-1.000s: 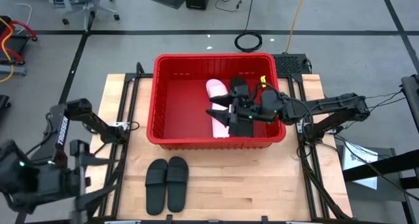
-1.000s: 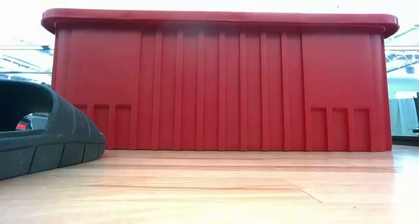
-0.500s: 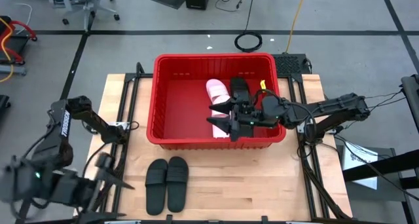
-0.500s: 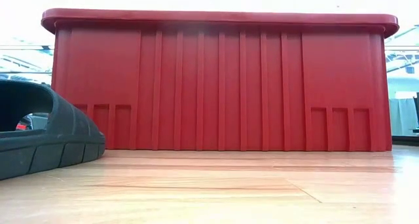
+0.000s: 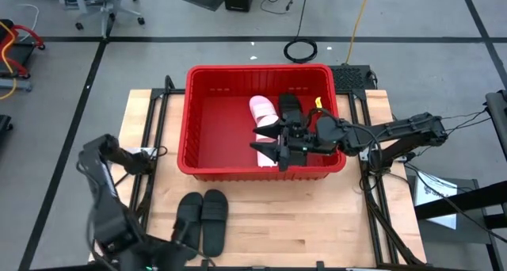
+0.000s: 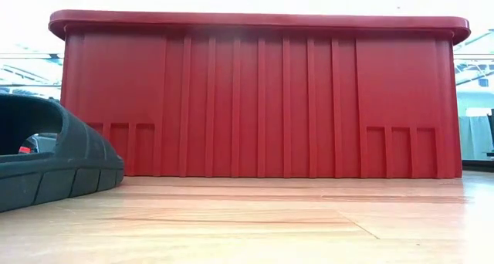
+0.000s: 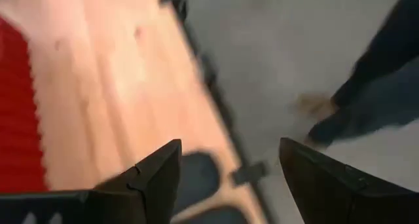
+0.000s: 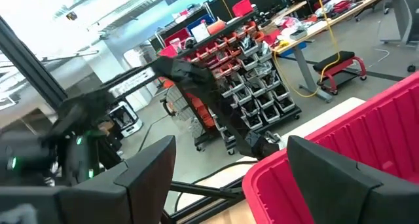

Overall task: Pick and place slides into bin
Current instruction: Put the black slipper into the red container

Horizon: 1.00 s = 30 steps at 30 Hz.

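The red bin (image 5: 261,120) sits toward twelve o'clock on the wooden counter (image 5: 317,223), its long wall facing the low camera. Inside it, a pale pink slide (image 5: 261,108) lies near the centre with a black slide (image 5: 290,106) just beside it at its three o'clock; more of the bin's contents hide under the right arm. The right pincer (image 5: 269,148) hangs over the bin's interior, toward the six o'clock wall, with its fingers spread apart and nothing between them. Its wrist view looks out over the red rim into the room, so it seems tipped level rather than aimed down at the load. That pose reads as a release already made above the bin, where anything let go lands inside the walls.

Two black slides (image 5: 202,222) lie side by side on the counter at six o'clock from the bin, straps up and toes toward the bin, just short of it. The left pincer (image 7: 226,178) is at about seven o'clock on the counter, near that pair, fingers wide apart and empty. Its wrist view shows a dark rounded shape between the fingertips, probably one of those slides, with the counter edge and floor beyond. I judge it is lining up to take the nearer black slide.
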Available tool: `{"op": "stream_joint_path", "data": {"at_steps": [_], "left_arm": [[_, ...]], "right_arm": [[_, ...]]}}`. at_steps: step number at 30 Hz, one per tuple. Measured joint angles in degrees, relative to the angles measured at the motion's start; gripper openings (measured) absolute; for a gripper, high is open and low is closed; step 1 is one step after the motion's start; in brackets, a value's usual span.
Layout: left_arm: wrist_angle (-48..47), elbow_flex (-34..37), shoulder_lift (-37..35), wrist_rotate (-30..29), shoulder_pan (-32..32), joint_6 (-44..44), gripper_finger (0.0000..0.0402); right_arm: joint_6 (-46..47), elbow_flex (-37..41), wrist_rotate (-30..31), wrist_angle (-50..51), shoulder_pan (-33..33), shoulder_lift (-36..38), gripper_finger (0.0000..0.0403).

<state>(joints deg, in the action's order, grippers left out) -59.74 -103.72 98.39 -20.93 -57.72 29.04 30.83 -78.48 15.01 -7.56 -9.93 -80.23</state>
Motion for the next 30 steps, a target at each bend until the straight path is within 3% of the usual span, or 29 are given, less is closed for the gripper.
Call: {"op": "stream_joint_path", "data": {"at_steps": [4,11,16,24,30], "left_arm": [[-7.6,0.0,4.8,0.0,0.0,1.7,0.0255],[-22.4,0.1,13.2,-2.9,-0.3,12.8,0.0255],[-22.4,2.0,16.4,-6.8,-0.6,18.9,0.0255],[-24.2,11.3,17.1,-6.4,-0.9,27.1,0.0255],[-21.1,18.7,17.1,-6.1,-0.7,27.7,0.0255]], "right_arm": [[0.2,0.0,0.0,1.0,0.0,0.0,0.0281],[1.3,0.0,0.1,2.8,0.0,0.0,0.0281],[2.9,1.1,0.1,2.2,0.0,0.0,0.0281],[4.7,3.2,0.0,1.8,-1.1,0.0,0.0281],[5.1,3.5,0.0,1.8,-1.4,0.0,0.0281]]}}
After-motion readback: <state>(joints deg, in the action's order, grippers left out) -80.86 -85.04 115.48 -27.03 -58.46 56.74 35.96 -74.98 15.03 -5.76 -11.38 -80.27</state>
